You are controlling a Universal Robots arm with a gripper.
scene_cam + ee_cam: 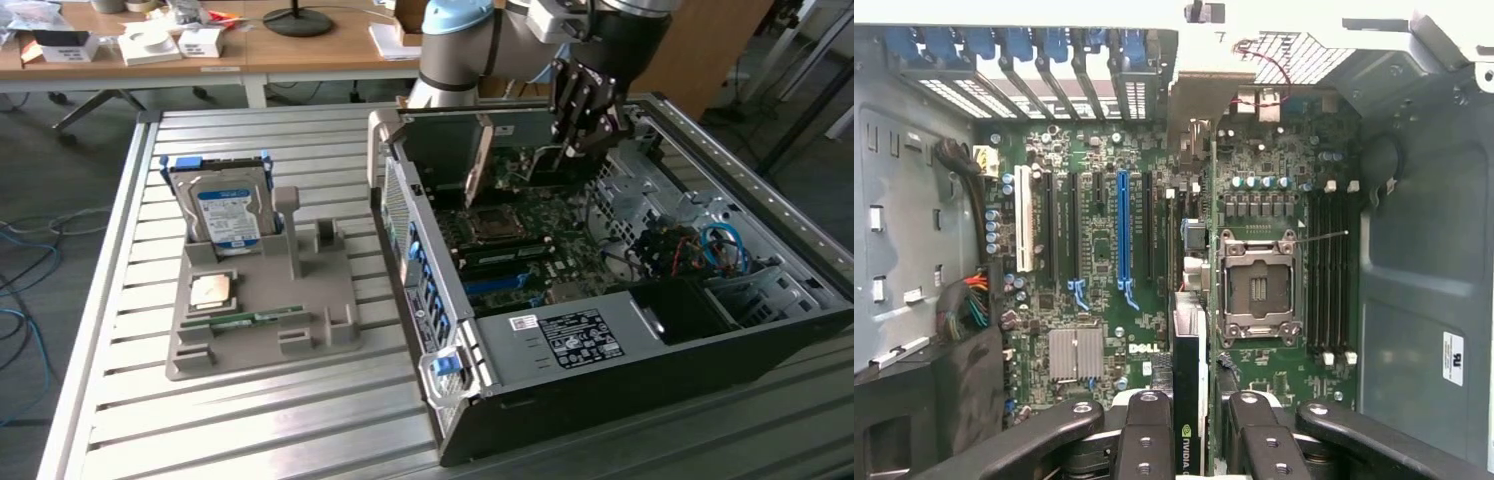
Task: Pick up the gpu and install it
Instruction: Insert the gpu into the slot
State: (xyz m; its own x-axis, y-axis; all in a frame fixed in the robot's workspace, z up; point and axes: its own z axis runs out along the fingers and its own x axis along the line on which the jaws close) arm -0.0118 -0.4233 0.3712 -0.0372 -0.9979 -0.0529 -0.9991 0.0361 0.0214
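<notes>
– Now clamping what, exactly, with the gripper [583, 140]?
– Grasping the gpu [514, 168], reaching down into the open computer case [627, 340], fingers [1144, 430] pressing on both faces of the board, bracket end pointing toward the slotted rear wall.
– Sitting where, inside?
– Standing on edge over the motherboard [1104, 300], running between the blue slot [1122, 235] and the CPU socket [1259, 290], just beside the socket. Not showing, from either view, whether touching a slot.
– And lying outside the case, on the bench [200, 430]?
– Resting toward the exterior view's left, well apart from the case: a grey holder [287, 350] carrying a hard drive [230, 212] standing upright at its far end, a square processor chip [214, 290] lying flat nearer, and a narrow memory stick [247, 320] lying just in front of the chip.
</notes>
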